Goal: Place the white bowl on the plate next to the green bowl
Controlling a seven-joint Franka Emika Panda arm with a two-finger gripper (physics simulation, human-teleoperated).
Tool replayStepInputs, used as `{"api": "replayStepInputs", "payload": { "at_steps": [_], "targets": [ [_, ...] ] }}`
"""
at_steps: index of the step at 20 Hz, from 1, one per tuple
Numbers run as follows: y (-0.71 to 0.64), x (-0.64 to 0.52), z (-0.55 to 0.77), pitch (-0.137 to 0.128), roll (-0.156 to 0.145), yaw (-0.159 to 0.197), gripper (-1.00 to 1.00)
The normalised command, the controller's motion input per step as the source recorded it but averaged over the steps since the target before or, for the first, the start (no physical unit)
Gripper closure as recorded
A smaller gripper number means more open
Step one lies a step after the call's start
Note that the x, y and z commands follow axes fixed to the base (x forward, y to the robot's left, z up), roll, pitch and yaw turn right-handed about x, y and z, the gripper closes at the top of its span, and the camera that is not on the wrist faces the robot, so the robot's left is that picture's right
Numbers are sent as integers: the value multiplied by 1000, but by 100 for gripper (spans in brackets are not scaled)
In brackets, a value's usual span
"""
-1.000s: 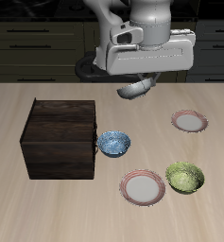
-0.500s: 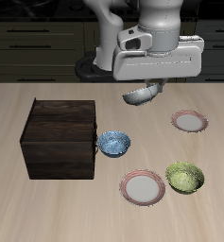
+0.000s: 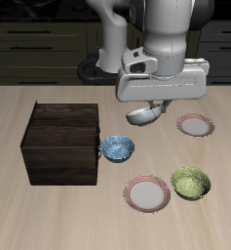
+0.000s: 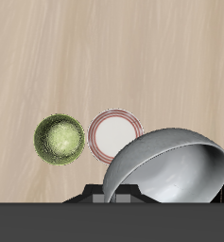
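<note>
Gripper (image 3: 149,107) of ours is closed on the white bowl (image 3: 143,114), in the air; plate (image 3: 147,193) and green bowl (image 3: 190,183) lie well in from the front edge.

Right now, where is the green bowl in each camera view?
Exterior view: the green bowl sits well in from the table's front edge, beside the plate.
Wrist view: the green bowl lies beside that same plate, beyond the white bowl.
Shared landmark: the red-rimmed plate next to it.
</note>
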Motion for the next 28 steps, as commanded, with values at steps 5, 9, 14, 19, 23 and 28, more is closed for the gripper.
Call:
{"api": "replayStepInputs", "payload": {
  "at_steps": [5,9,14,19,23,28],
  "targets": [
    [-18,138,-517,69,-30,16,100],
    [68,138,-359,15,-19,35,100],
    [-48,150,-272,25,-25,-6,100],
    [-27,102,-295,17,-16,8,100],
    [46,61,-267,14,12,-3,100],
    [-12,20,-218,28,2,-6,100]
  ]
}}
